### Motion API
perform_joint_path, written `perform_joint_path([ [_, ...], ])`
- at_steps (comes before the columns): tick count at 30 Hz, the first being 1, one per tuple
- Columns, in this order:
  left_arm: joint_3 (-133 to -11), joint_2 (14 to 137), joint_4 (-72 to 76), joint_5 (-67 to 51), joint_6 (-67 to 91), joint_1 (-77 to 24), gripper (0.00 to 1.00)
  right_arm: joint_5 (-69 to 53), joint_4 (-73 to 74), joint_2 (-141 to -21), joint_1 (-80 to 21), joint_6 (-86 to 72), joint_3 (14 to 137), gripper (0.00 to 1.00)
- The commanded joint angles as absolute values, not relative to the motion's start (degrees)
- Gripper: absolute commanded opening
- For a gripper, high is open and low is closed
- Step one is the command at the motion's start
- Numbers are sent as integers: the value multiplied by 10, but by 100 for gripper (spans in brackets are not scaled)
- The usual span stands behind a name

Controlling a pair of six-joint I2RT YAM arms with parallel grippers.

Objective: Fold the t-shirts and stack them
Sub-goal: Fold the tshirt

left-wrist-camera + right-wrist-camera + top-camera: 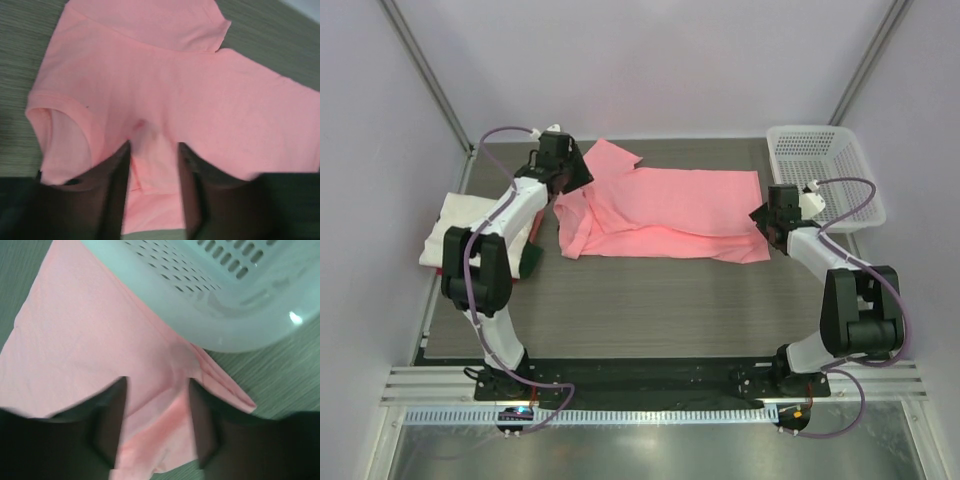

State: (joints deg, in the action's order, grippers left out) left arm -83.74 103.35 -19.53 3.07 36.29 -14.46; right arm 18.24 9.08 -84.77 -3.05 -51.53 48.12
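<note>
Salmon-pink t-shirt (660, 210) laid lengthwise between claws, likely for easy reach at both ends; left claw (154, 146) parted, cloth slack beneath; right claw (157, 382) likewise parted, basket (225, 300) just ahead.

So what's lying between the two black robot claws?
The salmon-pink cotton t-shirt, lying on the grey table, fills the stretch from left gripper to right gripper. The top view shows it.

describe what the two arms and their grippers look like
Both the left arm and right arm have white links joined by bulky black joint housings. A purplish-grey cable loops loosely along each. The left gripper and right gripper each have two flat, dark fingers.
</note>
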Motion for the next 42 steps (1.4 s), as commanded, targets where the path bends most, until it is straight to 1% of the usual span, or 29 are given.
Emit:
perform_joint_path([
  [1,-878,1049,-168,6,355,-136,51,206,68,-844,-33,-517,510,65],
  [2,-876,1047,-164,-9,355,-135,65,206,69,-835,-33,-518,502,76],
  [4,-861,1030,-160,-18,354,-135,68,211,68,-795,-33,-519,470,76],
  [6,-820,990,-145,-18,360,-134,71,214,69,-764,-33,-525,442,72],
  [7,-803,976,-138,-21,363,-135,72,215,69,-729,-33,-533,412,70],
  [8,-786,963,-135,-24,370,-134,72,216,69,-715,-33,-538,397,67],
  [9,-747,930,-133,-25,376,-135,72,215,69,-696,-33,-544,382,65],
  [12,-684,870,-116,-26,398,-135,72,207,64,-642,-34,-579,322,59],
  [13,-645,853,-106,-21,404,-136,72,203,55,-623,-33,-590,296,58],
  [15,-604,827,-98,-17,416,-136,72,200,47,-614,-33,-600,276,56],
  [19,-520,771,-90,14,432,-137,71,205,31,-636,-34,-607,261,54],
  [24,-477,761,-74,20,439,-136,71,192,-20,-716,-33,-618,268,50],
  [29,-458,771,-72,12,436,-136,71,207,-30,-779,-34,-618,292,49],
  [30,-455,772,-73,12,435,-136,71,214,-30,-784,-33,-619,295,47],
  [31,-454,773,-73,12,433,-136,71,219,-29,-786,-33,-618,296,36],
  [32,-447,773,-73,12,432,-135,71,224,-28,-787,-33,-618,295,29],
  [33,-445,773,-73,14,431,-136,70,228,-26,-785,-32,-618,294,13],
  [35,-438,772,-72,15,431,-137,71,242,-14,-775,-27,-617,291,3],
  [37,-426,770,-70,12,430,-137,71,255,-11,-753,-24,-614,286,1],
  [42,-410,766,-68,22,422,-140,70,255,-4,-724,-22,-592,279,1],
])
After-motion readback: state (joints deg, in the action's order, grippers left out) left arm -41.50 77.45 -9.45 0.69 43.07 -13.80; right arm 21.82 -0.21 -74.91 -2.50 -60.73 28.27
